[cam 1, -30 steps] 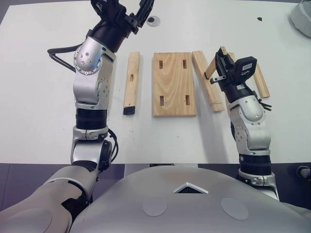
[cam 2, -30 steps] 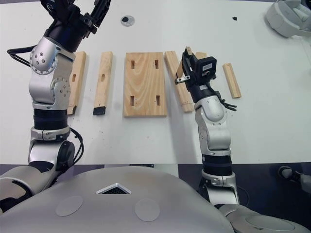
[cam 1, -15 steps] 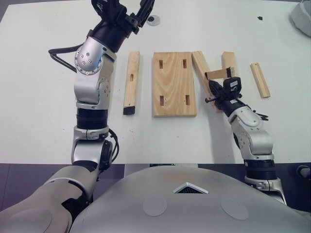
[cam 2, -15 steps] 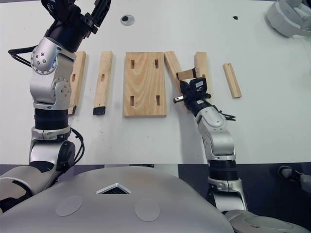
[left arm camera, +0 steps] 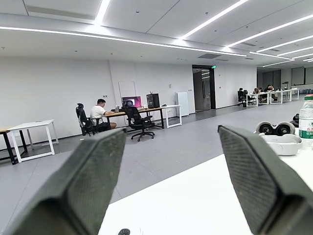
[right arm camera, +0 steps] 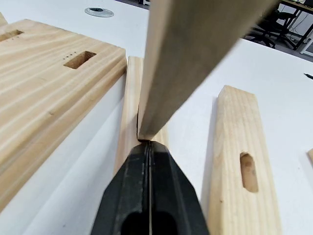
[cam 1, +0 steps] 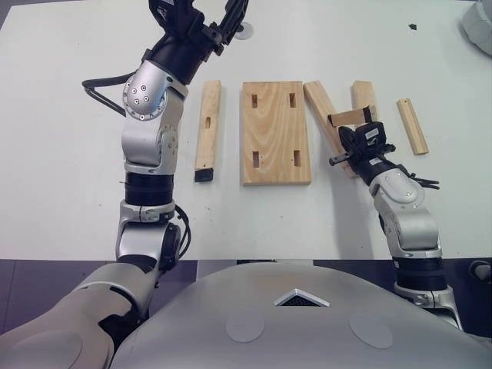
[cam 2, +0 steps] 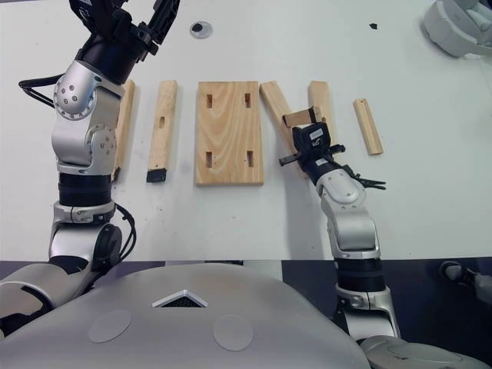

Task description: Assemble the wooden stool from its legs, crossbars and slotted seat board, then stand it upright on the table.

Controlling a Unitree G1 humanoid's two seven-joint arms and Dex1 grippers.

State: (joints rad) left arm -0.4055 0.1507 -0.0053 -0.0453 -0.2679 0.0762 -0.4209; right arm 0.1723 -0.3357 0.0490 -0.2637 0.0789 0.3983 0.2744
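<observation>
The slotted seat board (cam 1: 275,132) lies flat mid-table. Left of it lies a leg (cam 1: 207,127) with a black foot; another leg (cam 2: 123,115) is half hidden behind my left arm. To the board's right are a slanted leg (cam 1: 321,108), a slotted leg (cam 1: 364,96) and a loose crossbar (cam 1: 411,125). My right gripper (cam 1: 344,146) sits low over the slanted leg's near end, shut on a short crossbar (right arm camera: 186,54) that sticks out past the fingertips (right arm camera: 149,144). Raised high over the table's far side, my left gripper (cam 1: 198,11) is open and holds nothing.
A round black grommet (cam 1: 244,29) sits at the table's far edge. A white headset (cam 2: 457,27) lies at the far right corner. A black cable (cam 1: 96,92) loops beside my left arm. Bare white table runs along the front edge.
My right gripper came down from a raised pose to just above the slanted leg, keeping the crossbar in it, then shifted slightly right. The left arm barely moved.
</observation>
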